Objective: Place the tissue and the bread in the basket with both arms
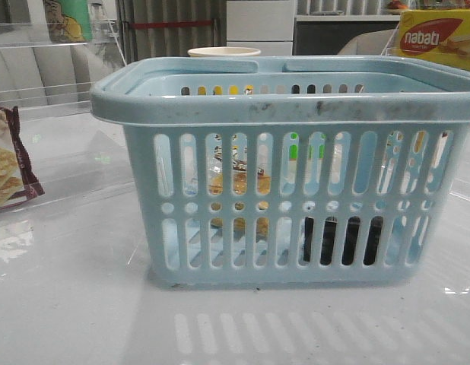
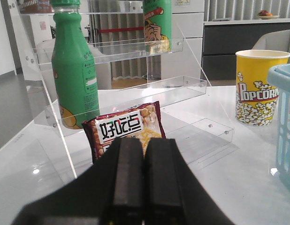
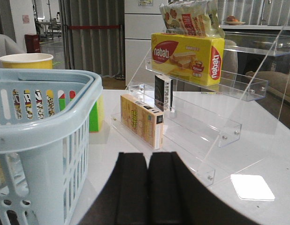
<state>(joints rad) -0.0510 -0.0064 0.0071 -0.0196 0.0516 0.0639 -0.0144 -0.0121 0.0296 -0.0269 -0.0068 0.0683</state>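
Basket: my light-blue plastic basket stands upright on the glossy white table; vertical slots, a row of round holes, a thick rim with dark smudges, handles folded along the top.
Bread: seen through the slots in the front view, the clear crinkled packet of yellow-brown bread lies inside the basket, toward its left half.
Tissue: the low black rectangular pack sits on the basket floor, right of the bread, down behind the lower slots.
My left tool: two flat matte-black fingers pressed together with only a thin seam between them, nothing held; it is outside the basket, whose blue edge shows at the side of that view.
My right tool: the same black blocks, closed against each other and empty, beside the basket's slotted wall.
Left shelf: a clear acrylic stepped rack carrying a tall green bottle, with a maroon-edged packet of flat bread leaning at its foot.
Popcorn cup: a yellow paper cup with a white rim, just beside the basket.
Right shelf: another clear stepped rack with a yellow wafer box and a slim tan carton.
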